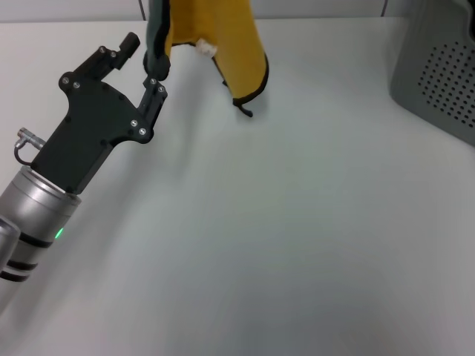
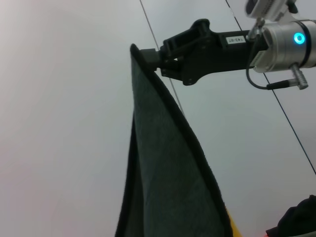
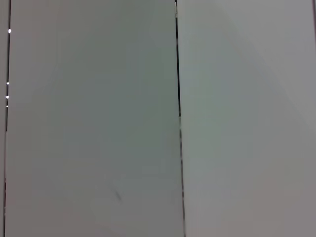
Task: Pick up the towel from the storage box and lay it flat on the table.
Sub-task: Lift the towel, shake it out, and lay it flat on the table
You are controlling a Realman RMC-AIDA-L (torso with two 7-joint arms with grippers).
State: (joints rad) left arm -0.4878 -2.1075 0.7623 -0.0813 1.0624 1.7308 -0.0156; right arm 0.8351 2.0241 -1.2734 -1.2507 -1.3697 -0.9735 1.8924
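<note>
While cropped above, towel (image 1: 223, 44) hangs, holder visible.

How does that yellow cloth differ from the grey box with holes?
The mustard-yellow soft towel hangs above the white table; the light grey plastic storage box stands at its right side. The towel droops in folds, black-edged; the box is rigid, its side dotted with round holes. The right gripper pinches the towel's corner, the left gripper close beside; nothing touches the box.

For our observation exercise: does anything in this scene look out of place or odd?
Yes. The towel hangs bunched in the air over the table, pinched at one corner by the right gripper, not lying flat. The left gripper is beside it.
</note>
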